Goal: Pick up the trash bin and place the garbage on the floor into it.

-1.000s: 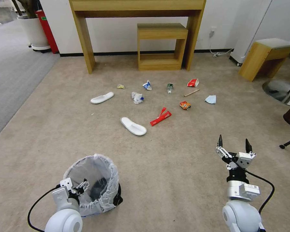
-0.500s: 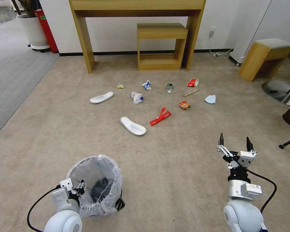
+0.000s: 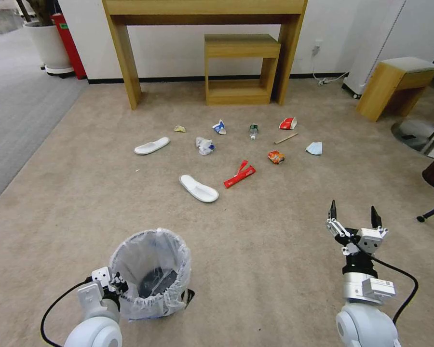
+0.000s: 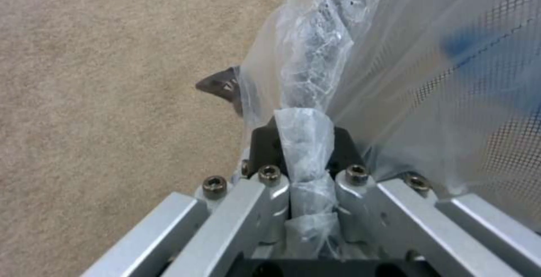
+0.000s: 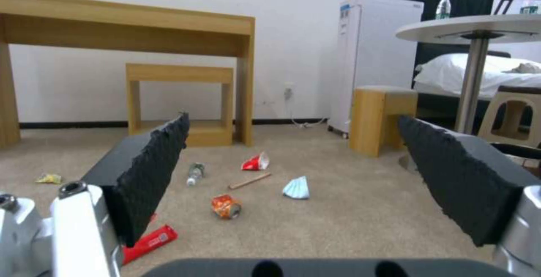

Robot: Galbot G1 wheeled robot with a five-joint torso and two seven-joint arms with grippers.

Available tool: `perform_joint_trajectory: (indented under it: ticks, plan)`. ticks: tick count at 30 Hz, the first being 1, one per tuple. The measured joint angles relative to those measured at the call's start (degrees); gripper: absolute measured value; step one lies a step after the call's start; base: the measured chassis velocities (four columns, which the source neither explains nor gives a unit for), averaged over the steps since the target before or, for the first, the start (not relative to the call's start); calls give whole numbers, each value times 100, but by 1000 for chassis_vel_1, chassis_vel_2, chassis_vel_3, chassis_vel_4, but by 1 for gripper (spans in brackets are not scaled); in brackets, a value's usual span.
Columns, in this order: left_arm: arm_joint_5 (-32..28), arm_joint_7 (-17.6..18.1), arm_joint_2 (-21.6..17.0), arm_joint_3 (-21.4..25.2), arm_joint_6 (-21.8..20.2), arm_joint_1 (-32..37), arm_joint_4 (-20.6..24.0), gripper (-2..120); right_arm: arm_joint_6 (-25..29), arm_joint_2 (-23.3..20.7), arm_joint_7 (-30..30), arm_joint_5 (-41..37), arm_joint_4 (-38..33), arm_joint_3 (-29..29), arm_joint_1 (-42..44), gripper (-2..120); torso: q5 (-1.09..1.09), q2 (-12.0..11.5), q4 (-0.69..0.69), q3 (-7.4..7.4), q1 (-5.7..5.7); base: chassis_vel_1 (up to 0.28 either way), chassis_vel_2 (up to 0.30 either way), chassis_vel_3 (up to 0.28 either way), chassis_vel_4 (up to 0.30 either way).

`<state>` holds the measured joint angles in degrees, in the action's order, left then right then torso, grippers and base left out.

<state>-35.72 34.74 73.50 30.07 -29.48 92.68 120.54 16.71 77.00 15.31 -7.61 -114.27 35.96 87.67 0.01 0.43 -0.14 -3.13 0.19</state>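
Nearest the robot, on its left, the left gripper (image 3: 116,284) was clenched on the rim of the trash bin (image 3: 152,274); in the left wrist view its fingers (image 4: 270,150) pinched a bunched fold of the bag liner (image 4: 304,141) between them. The bin stood upright near the near edge of the floor (image 3: 255,250), its liner frilled over the rim and something dark lying at its bottom.

On the robot's right, at about the same depth, the right gripper (image 3: 353,217) hung above bare carpet with its jaws spread wide and nothing between them, pointing toward the litter; the right wrist view showed the two black pads (image 5: 152,163) well apart.

Farther out, the garbage lay scattered across the middle of the floor. Closest came a white slipper (image 3: 198,188), with a red wrapper (image 3: 239,176) just beside it on the right. Beyond them lay an orange can (image 3: 276,156), a pale blue mask (image 3: 314,148), a crumpled white scrap (image 3: 204,145) and the second slipper (image 3: 152,145). Next came a wooden stick (image 3: 286,138), a green-label bottle (image 3: 253,130), a blue-white carton (image 3: 220,127), a crumpled red-and-white paper cup and a small yellowish scrap (image 3: 180,128).

Behind all that, at the far edge of the floor against the wall, stood a wooden desk (image 3: 205,14) with a low wooden stool (image 3: 241,67) under it.
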Motion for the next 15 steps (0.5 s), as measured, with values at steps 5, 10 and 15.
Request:
perform_joint_trajectory:
  ticks: [5,10,15]
  plan:
    - [11,-9,-8,-14,19,-20,-46,3,0,12,0,1,41,2,-4,92,1,0,1,0,0,0,0,0,0]
    - [108,-119,20,-5,110,-33,-123,3,2,19,0,0,94,-14,-14,91,2,1,1,1,-1,0,0,0,0]
    - [169,-210,95,23,160,-54,-155,3,2,19,8,-24,107,-33,-1,90,1,1,1,1,-1,0,0,0,0]
